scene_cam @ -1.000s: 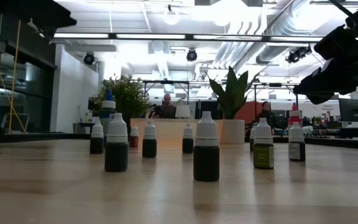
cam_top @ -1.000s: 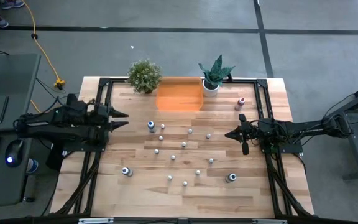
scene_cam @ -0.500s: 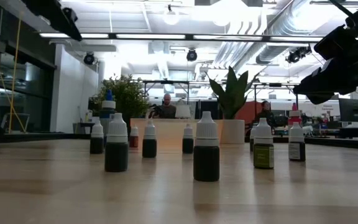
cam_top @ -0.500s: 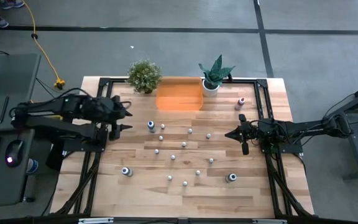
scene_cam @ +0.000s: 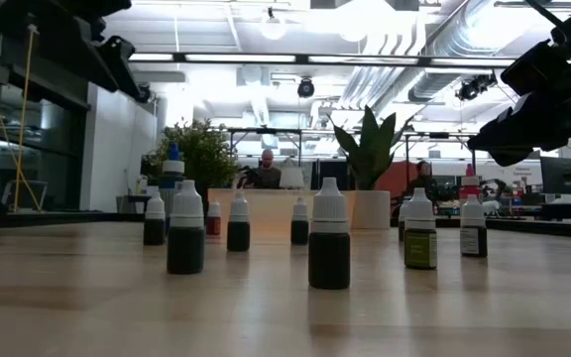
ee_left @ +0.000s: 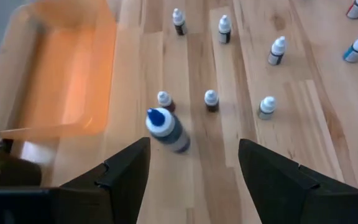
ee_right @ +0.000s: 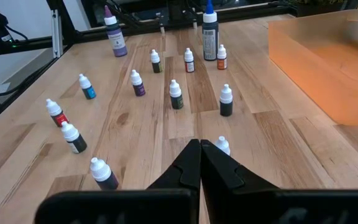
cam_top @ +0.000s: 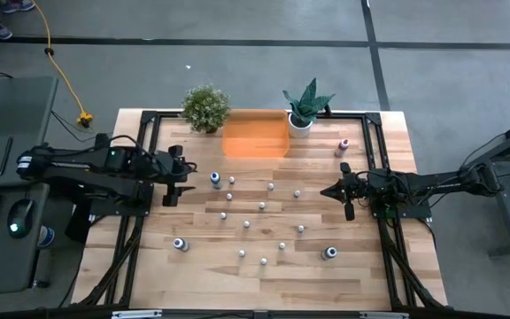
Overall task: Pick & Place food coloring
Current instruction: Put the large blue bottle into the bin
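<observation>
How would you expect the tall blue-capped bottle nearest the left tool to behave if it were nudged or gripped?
The blue-capped bottle is tall and narrow on a small base, so a sideways nudge would probably tip it, and its round body might then roll. It looks like small plastic, likely light. The open left tool looks wide enough to straddle it.

Small white-capped food coloring bottles (cam_top: 261,206) stand upright, scattered across the table.
</observation>
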`<state>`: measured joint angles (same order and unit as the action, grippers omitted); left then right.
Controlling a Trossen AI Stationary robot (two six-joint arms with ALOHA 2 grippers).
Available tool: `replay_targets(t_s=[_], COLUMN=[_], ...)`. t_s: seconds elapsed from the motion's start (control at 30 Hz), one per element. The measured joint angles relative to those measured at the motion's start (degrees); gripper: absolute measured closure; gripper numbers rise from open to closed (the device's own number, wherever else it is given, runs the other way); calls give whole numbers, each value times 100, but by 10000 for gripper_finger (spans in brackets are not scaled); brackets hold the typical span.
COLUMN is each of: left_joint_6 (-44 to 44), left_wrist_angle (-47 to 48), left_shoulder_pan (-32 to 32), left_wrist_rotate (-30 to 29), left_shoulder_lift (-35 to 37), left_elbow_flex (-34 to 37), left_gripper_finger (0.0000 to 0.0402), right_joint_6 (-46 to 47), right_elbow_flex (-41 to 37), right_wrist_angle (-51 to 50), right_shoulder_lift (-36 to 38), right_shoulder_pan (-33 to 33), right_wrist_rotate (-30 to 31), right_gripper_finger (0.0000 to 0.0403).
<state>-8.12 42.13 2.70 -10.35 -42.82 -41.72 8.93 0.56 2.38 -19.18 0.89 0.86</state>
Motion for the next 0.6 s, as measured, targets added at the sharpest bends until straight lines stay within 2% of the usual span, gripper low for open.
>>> replay_targets(t_s=[0.2,0.43,0.6], left_joint_6=[94,236,159], left_wrist_angle=[-1165,-2060,-2715], left_shoulder_pan=[30,30,-129], left_wrist_rotate=[-69,-132,-561], left_shoulder_lift=[194,298,296], left_elbow_flex=[802,1564,1862], left_gripper_finger=[160,160,160], right_joint_6=[0,0,0], right_elbow_flex=[1,1,1], right_wrist_angle=[-1,1,0], right_shoulder_lift=[2,2,2], right_shoulder_pan=[1,1,1], right_wrist_rotate=[1,1,0], right_gripper_finger=[402,402,402])
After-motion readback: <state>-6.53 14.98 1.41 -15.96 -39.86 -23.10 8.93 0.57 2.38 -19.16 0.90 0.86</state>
